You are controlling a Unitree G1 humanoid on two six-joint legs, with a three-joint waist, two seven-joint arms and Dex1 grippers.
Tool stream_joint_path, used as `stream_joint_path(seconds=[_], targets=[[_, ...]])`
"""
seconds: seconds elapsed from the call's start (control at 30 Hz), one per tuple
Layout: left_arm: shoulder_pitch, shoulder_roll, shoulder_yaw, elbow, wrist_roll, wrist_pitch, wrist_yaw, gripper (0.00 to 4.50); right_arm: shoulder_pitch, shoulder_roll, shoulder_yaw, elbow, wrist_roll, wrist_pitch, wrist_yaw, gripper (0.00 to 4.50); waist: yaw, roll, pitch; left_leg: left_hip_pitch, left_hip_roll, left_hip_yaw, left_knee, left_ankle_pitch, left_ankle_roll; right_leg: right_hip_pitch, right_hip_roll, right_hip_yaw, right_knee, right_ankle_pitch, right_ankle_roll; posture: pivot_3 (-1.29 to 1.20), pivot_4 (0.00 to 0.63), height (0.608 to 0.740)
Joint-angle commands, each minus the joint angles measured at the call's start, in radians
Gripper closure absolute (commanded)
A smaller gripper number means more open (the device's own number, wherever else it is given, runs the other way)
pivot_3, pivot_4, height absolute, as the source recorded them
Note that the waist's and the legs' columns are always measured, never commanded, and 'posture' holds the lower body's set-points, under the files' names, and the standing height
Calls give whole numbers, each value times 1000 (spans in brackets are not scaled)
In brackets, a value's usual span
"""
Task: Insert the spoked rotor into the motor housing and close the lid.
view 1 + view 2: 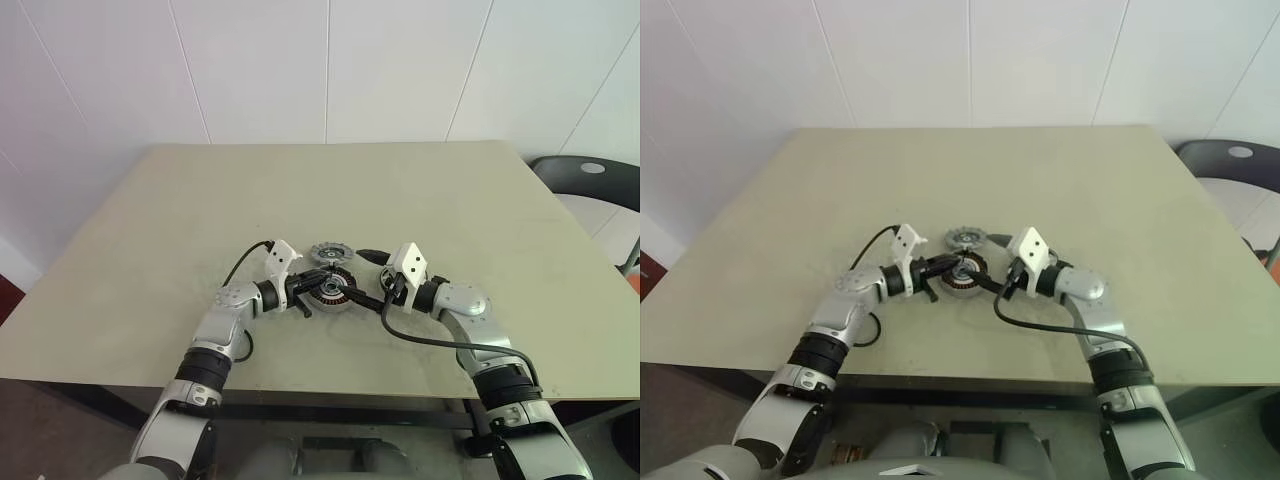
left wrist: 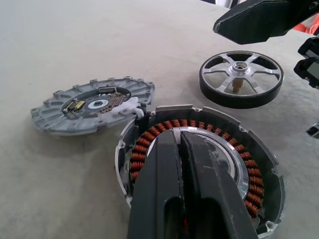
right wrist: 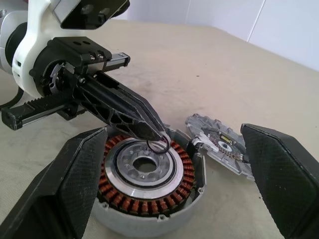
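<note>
Left eye view: beige table (image 1: 180,230) against a white panelled wall, both arms reaching to the middle. Motor housing (image 1: 331,293) sits on the table between the two grippers, copper windings showing. Lid (image 1: 327,253) lies flat just behind it, toward the wall. Left gripper (image 1: 314,283) comes in from the left, fingers clenched together, tips over the housing. Right gripper (image 1: 368,278) comes in from the right, fingers spread wide. Dark chair (image 1: 592,180) off at the right edge.

Left wrist view: the pinched black fingers (image 2: 187,189) lie across the open housing – silver wall, ring of copper-brown coils, bright inner ring. Lid beside it touches the housing rim, circuit side up. Spoked rotor (image 2: 241,78) lies flat on the table just past the housing, apart from it, brass shaft pointing down, with a black finger (image 2: 261,20) of the other gripper above it.

Right wrist view: the two wide-apart fingers (image 3: 70,184) flank the housing, not touching it. Left gripper's closed tips pinch a thin dark ring (image 3: 158,146) just above the housing's inner ring – whether the ring rests on it, can't tell.
</note>
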Motion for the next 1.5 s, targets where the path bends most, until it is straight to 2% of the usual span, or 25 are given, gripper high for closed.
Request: stream_joint_path(seconds=[0.03, 0.67, 1.03, 1.47, 1.5], targets=[[-2, -4, -9, -30, -9, -9, -12, 4465, -16, 9, -1, -16, 10, -18, 1, 0, 0, 0, 0, 0, 0, 0, 0, 0, 0, 0, 0, 0, 0, 0, 0, 0, 0, 740], [-4, -6, 16, -49, -29, -36, -7, 4465, -15, 13, 0, -2, 5, -23, 1, 0, -1, 0, 0, 0, 0, 0, 0, 0, 0, 0, 0, 0, 0, 0, 0, 0, 0, 740], [23, 21, -29, -71, -17, 13, -38, 4465, -12, 12, -1, 1, 4, -23, 0, 0, -1, 0, 0, 0, 0, 0, 0, 0, 0, 0, 0, 0, 0, 0, 0, 0, 0, 740], [21, 20, -41, -56, 1, -18, -5, 4465, -14, 7, -5, -7, 7, -19, 1, 0, -1, 0, 0, 0, 0, 0, 0, 0, 0, 0, 0, 0, 0, 0, 0, 0, 0, 740], [22, 21, -43, -56, 2, -19, -6, 4232, -14, 7, -5, -7, 7, -18, 0, 0, -1, 0, 0, 0, 0, 0, 0, 0, 0, 0, 0, 0, 0, 0, 0, 0, 0, 740]])
